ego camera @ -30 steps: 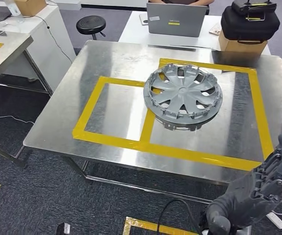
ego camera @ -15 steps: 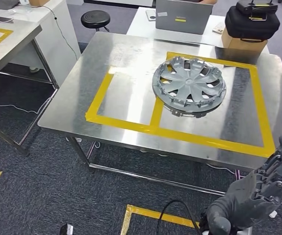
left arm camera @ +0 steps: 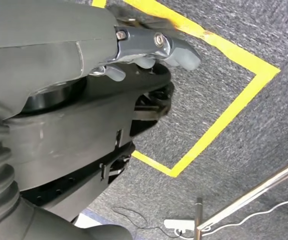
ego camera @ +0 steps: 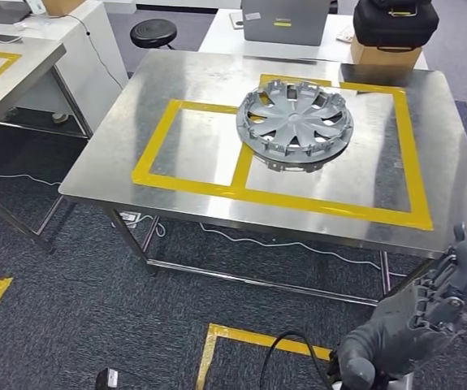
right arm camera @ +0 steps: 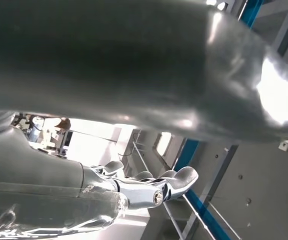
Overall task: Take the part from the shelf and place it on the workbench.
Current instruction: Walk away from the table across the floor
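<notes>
Steel worktop (ego camera: 175, 77) with yellow tape carries our round grey plastic wheel cover (ego camera: 294, 124), lying flat; we judge it light, springy, best held by its rim. Our right hand (ego camera: 430, 313) hangs spread, empty; left hand (left arm camera: 150, 47) we cannot tell

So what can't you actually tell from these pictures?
- Head view: the wheel cover hides the tape and table beneath it.
- Head view: the laptop and black bag are cut off by the top edge.
- Right wrist view: a blurred grey surface near the lens hides much of the scene beyond the right hand.
- Left wrist view: the left hand shows partly, so its state is unclear.
</notes>
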Robot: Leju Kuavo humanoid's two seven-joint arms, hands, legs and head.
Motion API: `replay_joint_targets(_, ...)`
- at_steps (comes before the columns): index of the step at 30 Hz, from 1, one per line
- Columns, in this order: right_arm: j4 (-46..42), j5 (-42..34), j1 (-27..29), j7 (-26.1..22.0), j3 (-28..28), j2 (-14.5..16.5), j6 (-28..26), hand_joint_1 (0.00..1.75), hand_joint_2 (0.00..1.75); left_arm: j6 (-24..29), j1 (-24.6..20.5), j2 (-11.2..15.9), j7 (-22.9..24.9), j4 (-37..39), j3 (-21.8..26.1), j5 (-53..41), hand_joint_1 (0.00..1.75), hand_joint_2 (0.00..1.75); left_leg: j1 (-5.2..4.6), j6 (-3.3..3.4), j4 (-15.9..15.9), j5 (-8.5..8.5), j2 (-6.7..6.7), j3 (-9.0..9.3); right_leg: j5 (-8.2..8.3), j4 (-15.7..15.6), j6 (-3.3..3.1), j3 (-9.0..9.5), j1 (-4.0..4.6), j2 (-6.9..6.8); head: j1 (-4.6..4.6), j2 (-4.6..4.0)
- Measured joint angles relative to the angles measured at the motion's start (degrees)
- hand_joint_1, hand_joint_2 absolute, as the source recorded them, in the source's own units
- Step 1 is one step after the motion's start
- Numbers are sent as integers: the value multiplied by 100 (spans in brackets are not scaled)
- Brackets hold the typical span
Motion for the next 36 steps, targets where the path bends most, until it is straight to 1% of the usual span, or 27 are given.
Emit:
replay_joint_targets(1,8,1,1,-3,1,0,0,0,0,0,-3,3,0,1,1,0,0,175,2,-7,134,9,0,23,47,5,5,-63,1,-1,-1,0)
replay_joint_targets(2,15,1,2,-7,2,0,0,0,0,0,1,5,1,1,2,0,0,175,5,-8,64,114,0,144,89,10,15,-121,-1,0,-1,0)
replay_joint_targets(4,22,2,3,-11,4,0,0,0,0,-1,17,5,10,2,7,1,0,175,17,-2,-572,388,1,627,159,25,55,-202,-5,6,-1,0)
replay_joint_targets(6,23,4,2,-13,4,0,0,0,0,-10,30,-4,20,2,13,7,0,175,20,23,-1241,493,-12,1040,218,59,115,-273,12,6,-4,0)
replay_joint_targets(7,24,5,2,-14,4,0,0,0,0,-16,35,-12,22,2,16,11,0,175,17,47,-1408,478,-19,1115,249,78,148,-314,24,3,-7,0)
replay_joint_targets(9,25,6,2,-14,4,0,0,0,0,-29,51,-26,30,2,22,25,0,175,16,133,-1475,471,-23,1065,306,109,214,-391,30,1,-6,0)
replay_joint_targets(10,25,5,2,-14,4,0,0,0,0,-37,60,-28,32,2,25,30,0,175,19,191,-1486,489,-15,1027,264,152,243,-442,25,1,-6,1)
replay_joint_targets(12,27,3,2,-14,4,-1,0,0,0,-53,71,-30,35,2,30,36,0,175,28,295,-1495,573,3,930,-81,505,293,-595,19,5,13,1)
replay_joint_targets(14,33,-1,2,-14,4,-2,0,0,0,-62,68,-29,35,2,33,35,0,175,15,346,-1491,669,10,813,-603,1227,320,-812,19,6,36,0)
replay_joint_targets(15,38,-2,2,-14,4,-2,0,0,0,-64,67,-29,35,2,34,35,0,175,4,353,-1488,724,13,745,-757,1557,319,-883,20,6,37,0)
replay_joint_targets(16,43,-3,2,-14,4,-2,0,0,0,-65,66,-29,35,2,36,35,0,175,-7,356,-1485,781,15,674,-786,1741,312,-879,21,6,38,0)
replay_joint_targets(17,47,-3,1,-15,4,-2,0,0,0,-66,65,-29,35,2,38,35,0,175,-15,355,-1482,839,15,602,-693,1726,298,-775,25,6,37,0)
replay_joint_targets(18,50,-3,1,-15,4,-3,0,0,0,-66,62,-29,34,2,40,35,0,175,-21,349,-1480,898,14,534,-526,1510,279,-569,29,6,37,0)
replay_joint_targets(19,51,-3,0,-16,4,-3,0,0,0,-66,56,-29,34,2,43,35,0,175,-25,339,-1476,953,10,477,-372,1142,257,-282,34,6,38,0)
replay_joint_targets(20,51,-2,-1,-16,5,-3,0,0,0,-66,49,-29,32,2,47,35,0,175,-33,320,-1470,1005,3,429,-306,686,238,43,42,6,39,0)
replay_joint_targets(22,55,-1,-2,-19,6,-3,0,0,0,-66,39,-28,28,2,61,35,0,175,-46,268,-1463,1111,-5,380,-342,50,199,439,58,15,37,1)
replay_joint_targets(23,57,0,-2,-21,7,-2,0,0,0,-66,38,-28,26,2,68,35,0,175,-47,236,-1468,1162,-5,369,-373,-75,176,487,70,21,37,1)
replay_joint_targets(25,62,2,-3,-22,7,-2,0,0,0,-66,37,-24,25,2,81,35,0,175,-39,171,-1470,1205,-2,339,-297,-76,95,391,68,19,43,1)
replay_joint_targets(26,63,2,-3,-22,7,-2,0,0,0,-65,35,-22,22,2,86,35,0,175,-35,135,-1402,1085,-2,297,-236,-72,48,331,59,11,34,1)
replay_joint_targets(27,64,2,-3,-22,7,-2,0,0,0,-64,30,-20,20,1,91,35,0,175,-33,99,-1225,854,-3,231,-164,-77,7,259,47,3,24,0)
replay_joint_targets(29,64,3,-3,-24,7,-2,0,0,0,-60,7,-15,15,0,97,35,0,175,-25,39,-554,229,-2,57,-20,-72,-36,107,42,-7,3,0)
replay_joint_targets(30,65,4,-2,-24,7,-2,0,0,0,-58,-4,-13,15,0,98,35,0,175,-24,19,-176,30,-2,-9,50,-65,-39,25,43,-9,-1,0)
replay_joint_targets(31,66,4,-2,-25,7,-2,0,0,0,-55,-11,-10,15,1,99,35,0,175,-23,8,97,-26,-2,-18,118,-55,-35,-61,44,-12,1,0)
replay_joint_targets(32,66,4,-2,-25,7,-2,0,0,0,-52,-13,-9,15,1,100,35,0,175,-20,4,203,44,-2,52,180,-40,-25,-154,44,-14,-1,0)
replay_joint_targets(33,67,5,-2,-25,7,-2,0,0,0,-50,-10,-9,16,2,101,35,0,175,-15,5,100,194,-2,217,235,-23,-10,-241,43,-14,-1,0)
replay_joint_targets(35,66,7,-2,-25,7,-2,0,0,0,-43,3,-13,19,2,103,34,0,175,0,18,-580,413,-2,785,324,26,33,-386,50,-10,-4,0)
replay_joint_targets(36,65,8,-2,-25,8,-2,0,0,0,-41,5,-19,20,2,104,33,0,175,3,44,-991,407,-7,1072,362,56,60,-442,59,-10,0,0)
